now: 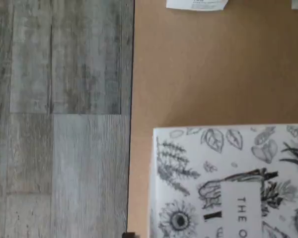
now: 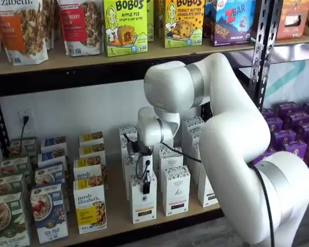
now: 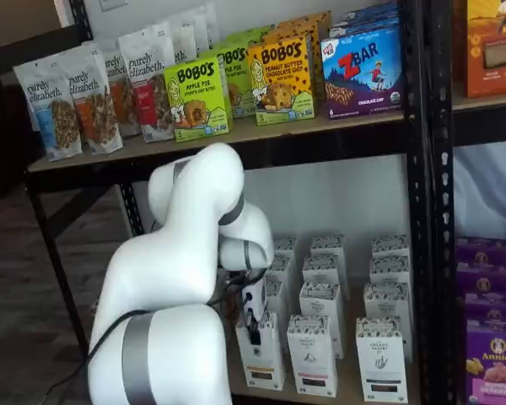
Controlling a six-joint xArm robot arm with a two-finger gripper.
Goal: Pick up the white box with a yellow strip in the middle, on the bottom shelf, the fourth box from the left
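The white box with a yellow strip point(image 2: 142, 207) stands in the front row on the bottom shelf point(image 2: 118, 220), also seen in the other shelf view point(image 3: 262, 359). My gripper point(image 2: 145, 181) hangs right over its top, and one black finger point(image 2: 146, 186) reaches down its front face. That finger shows again at the box's upper edge point(image 3: 255, 327). No gap between two fingers is visible, so open or shut is unclear. In the wrist view the box's speckled botanical top point(image 1: 228, 183) lies close below the camera on the tan board point(image 1: 198, 74).
Like white cartons point(image 2: 175, 190) stand just right of the box and behind it. A purely elizabeth box point(image 2: 90, 206) stands to its left. Bobo's boxes point(image 2: 124, 25) stand on the board above. Purple boxes point(image 2: 293, 144) sit past the black upright point(image 2: 262, 56). Grey floor point(image 1: 59, 119) lies beyond the shelf's edge.
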